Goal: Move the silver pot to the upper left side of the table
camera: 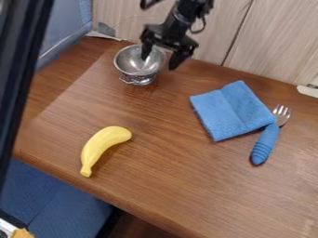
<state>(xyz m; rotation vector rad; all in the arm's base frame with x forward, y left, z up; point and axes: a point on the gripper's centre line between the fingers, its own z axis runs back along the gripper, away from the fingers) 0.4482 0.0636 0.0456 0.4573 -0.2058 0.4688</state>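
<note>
Black gripper [161,56] straddles the rim of the silver pot [138,73], fingers wide; best rise straight clear before swinging away.

My arm [180,16] is cut off by the top of the camera view; base out of sight. The gripper [159,64] covers part of the silver pot's [130,58] rim at the table's [168,162] far edge, and I can't tell whether the fingertip over the bowl touches its inner wall. Pot's foot too blurred to make out in detail. Table runs out of my view at right and bottom, so its near right corner is lost to me. Dark post [22,46], itself cropped, blocks what lies behind it on the left. White piece [308,91] by the far edge: cropped at right. Orange scrap [22,233], lower left: cropped, unidentifiable.
</note>
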